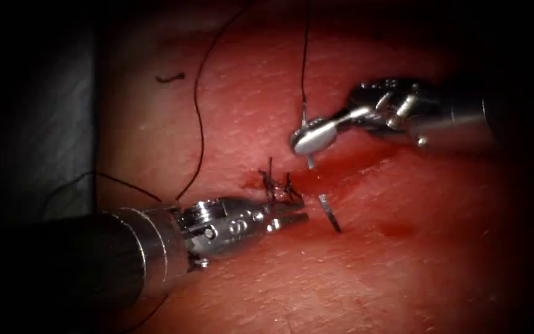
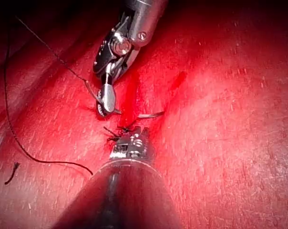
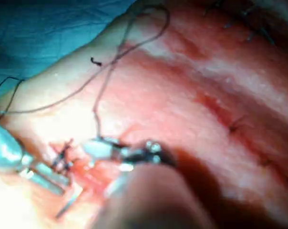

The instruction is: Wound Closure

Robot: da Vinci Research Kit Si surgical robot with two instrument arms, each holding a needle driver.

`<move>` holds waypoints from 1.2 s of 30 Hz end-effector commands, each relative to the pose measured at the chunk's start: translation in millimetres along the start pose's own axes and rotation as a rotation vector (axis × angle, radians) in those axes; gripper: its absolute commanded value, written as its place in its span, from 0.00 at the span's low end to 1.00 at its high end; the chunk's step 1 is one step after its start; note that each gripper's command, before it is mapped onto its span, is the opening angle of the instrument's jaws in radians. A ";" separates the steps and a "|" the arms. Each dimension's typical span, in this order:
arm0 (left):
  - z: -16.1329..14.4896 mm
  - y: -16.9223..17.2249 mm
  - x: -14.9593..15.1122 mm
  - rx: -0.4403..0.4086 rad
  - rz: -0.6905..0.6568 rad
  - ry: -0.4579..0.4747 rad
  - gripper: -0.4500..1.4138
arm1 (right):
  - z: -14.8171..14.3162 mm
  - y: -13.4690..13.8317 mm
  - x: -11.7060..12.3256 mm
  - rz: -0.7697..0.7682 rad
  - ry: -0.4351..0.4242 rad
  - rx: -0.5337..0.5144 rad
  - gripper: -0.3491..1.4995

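Right gripper [image 1: 309,139] is closed on the needle [image 1: 329,212] near its thread end; the jaws meet flat with no gap visible in the endoscope view. A short length of needle shows just below my jaws, the middle of the curve sits buried in the tissue [image 1: 403,272], and the far part emerges lower down as a dark, tapered segment. That exposed segment's long axis runs diagonally, pointing down and to the right in the endoscope view, away from the cut [image 1: 292,179]. The two visible needle parts lie on opposite sides of the cut.

Thread [image 1: 305,62] leaves the needle at my right gripper and rises almost straight up out of the view. A second strand [image 1: 199,124] curves from the upper area down to my left tool's wrist.

Left gripper [image 1: 288,216] lies low against the tissue, its axis pointing right, tips just beside the knotted stitch [image 1: 277,185] at the cut. The jaws stand slightly apart; I cannot tell whether they grip anything.

Red fluid [image 1: 397,230] pools along the cut and spreads to its right. A loose cut end of thread [image 1: 170,78] lies well apart on the upper left tissue.
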 end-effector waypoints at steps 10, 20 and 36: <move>1.1 0.6 -0.1 0.002 -0.001 -0.001 0.17 | -4.2 3.5 4.6 -0.169 0.130 -0.194 0.00; 1.5 1.0 0.0 0.008 -0.002 -0.005 0.17 | -3.9 3.5 5.7 -0.157 0.134 -0.176 0.00; 2.1 1.8 0.3 -0.002 0.000 -0.006 0.17 | -3.8 2.7 5.7 -0.150 0.114 -0.144 0.00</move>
